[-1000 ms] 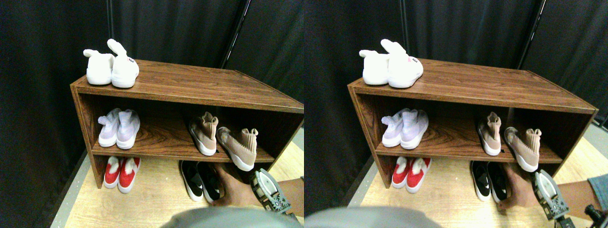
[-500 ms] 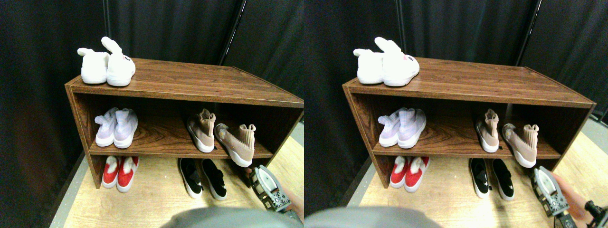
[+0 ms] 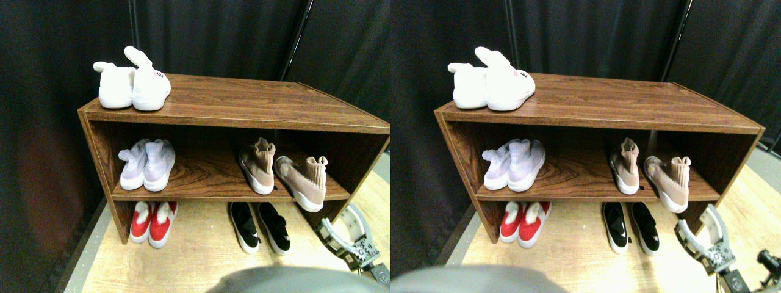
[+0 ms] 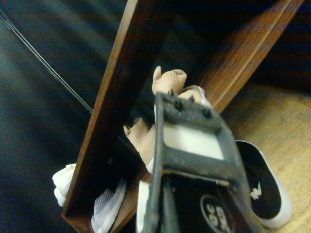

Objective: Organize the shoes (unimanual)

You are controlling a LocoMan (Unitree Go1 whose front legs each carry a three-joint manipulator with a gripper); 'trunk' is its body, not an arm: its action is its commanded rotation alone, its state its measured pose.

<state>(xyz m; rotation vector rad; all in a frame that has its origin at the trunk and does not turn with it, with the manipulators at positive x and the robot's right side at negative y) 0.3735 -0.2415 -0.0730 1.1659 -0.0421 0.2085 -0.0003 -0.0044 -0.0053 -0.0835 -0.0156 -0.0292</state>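
Note:
Two tan knit sneakers stand on the right of the middle shelf. One tan sneaker [image 3: 257, 166] stands straight, the other tan sneaker [image 3: 302, 180] lies skewed with its sole past the shelf's front edge. The black slip-ons [image 3: 259, 227] sit side by side on the floor below. My right gripper [image 3: 338, 223] hovers low, right of the slip-ons and under the skewed sneaker, open and holding nothing. The wrist view looks past the jaw at the tan sneakers [image 4: 167, 83] and one black slip-on [image 4: 266, 187].
White bunny-ear slippers [image 3: 131, 82] rest on the top left of the brown wooden rack [image 3: 244, 107]. Lavender sneakers [image 3: 146, 165] stand at the middle shelf's left, red slippers [image 3: 152, 221] on the floor beneath. Dark curtains hang behind.
A person's hand that was beside the black slip-ons has drawn back out of view. My gripper's jaws have spread apart. The camera has shifted a little.

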